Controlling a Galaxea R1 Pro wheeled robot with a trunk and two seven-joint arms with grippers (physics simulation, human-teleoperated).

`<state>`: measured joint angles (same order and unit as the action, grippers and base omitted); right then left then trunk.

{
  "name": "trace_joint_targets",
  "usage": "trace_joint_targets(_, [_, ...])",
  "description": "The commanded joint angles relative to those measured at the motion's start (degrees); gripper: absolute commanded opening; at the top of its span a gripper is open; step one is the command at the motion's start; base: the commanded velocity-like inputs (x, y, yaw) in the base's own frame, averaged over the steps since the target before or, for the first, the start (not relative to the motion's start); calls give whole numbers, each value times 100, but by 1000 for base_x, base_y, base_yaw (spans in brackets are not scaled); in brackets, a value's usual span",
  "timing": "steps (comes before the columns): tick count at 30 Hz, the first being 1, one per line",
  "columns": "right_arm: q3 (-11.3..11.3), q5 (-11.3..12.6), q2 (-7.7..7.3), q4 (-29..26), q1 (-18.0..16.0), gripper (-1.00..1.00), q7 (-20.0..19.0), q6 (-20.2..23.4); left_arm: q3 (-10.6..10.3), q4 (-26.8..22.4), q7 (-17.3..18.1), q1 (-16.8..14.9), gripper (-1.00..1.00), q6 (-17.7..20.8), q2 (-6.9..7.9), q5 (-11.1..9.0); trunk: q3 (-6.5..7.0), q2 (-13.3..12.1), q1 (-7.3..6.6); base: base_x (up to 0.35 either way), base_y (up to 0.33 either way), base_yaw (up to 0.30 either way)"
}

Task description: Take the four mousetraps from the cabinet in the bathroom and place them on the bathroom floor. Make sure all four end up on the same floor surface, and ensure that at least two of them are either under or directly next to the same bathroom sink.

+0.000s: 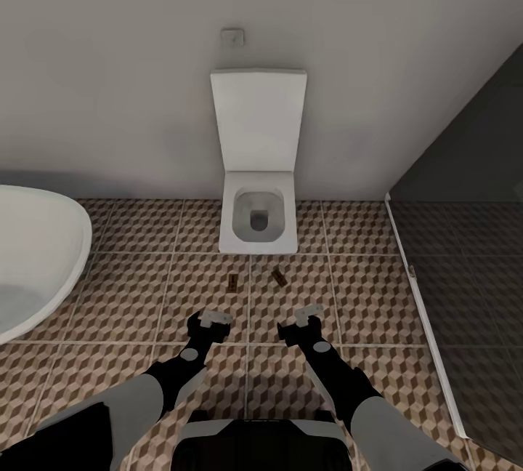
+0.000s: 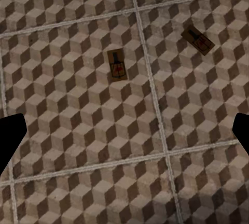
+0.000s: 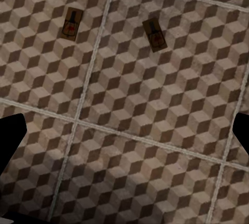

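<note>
Two mousetraps lie flat on the cube-patterned bathroom floor point(image 1: 363, 289) in front of the toilet: one mousetrap point(image 1: 232, 283) on the left and another mousetrap point(image 1: 279, 277) on the right. The left wrist view shows the same pair, one mousetrap point(image 2: 116, 65) and the other mousetrap point(image 2: 198, 40), as does the right wrist view, with one mousetrap point(image 3: 72, 23) and the other mousetrap point(image 3: 154, 35). My left gripper point(image 1: 211, 320) and right gripper point(image 1: 303, 318) hover above the tiles short of the traps, both open with nothing between the fingers. The cabinet and sink are out of view.
A white wall-hung toilet point(image 1: 258, 220) with its lid up stands straight ahead against the wall. An oval white bathtub point(image 1: 33, 260) is at the left. A glass shower screen point(image 1: 465, 238) over dark flooring bounds the right.
</note>
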<state>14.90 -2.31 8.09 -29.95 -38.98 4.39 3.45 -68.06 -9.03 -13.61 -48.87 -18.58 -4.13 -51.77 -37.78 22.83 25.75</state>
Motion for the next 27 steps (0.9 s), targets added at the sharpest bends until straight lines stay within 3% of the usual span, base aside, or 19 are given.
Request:
trace_joint_targets(1, [31,-24,-3,-10,-2,100,43,36,-49,-3,-36,-3,100,-13,0,-26,-6,8,3,0,0,0])
trace_joint_targets(11, [32,-24,4,-19,-3,100,44,33,-49,-3,-36,-2,100,-14,1,-26,13,8,3,0,0,0])
trace_joint_targets(27, [25,-24,0,-24,0,100,51,-116,-49,-3,-36,-3,100,-13,0,-26,153,8,3,0,0,0])
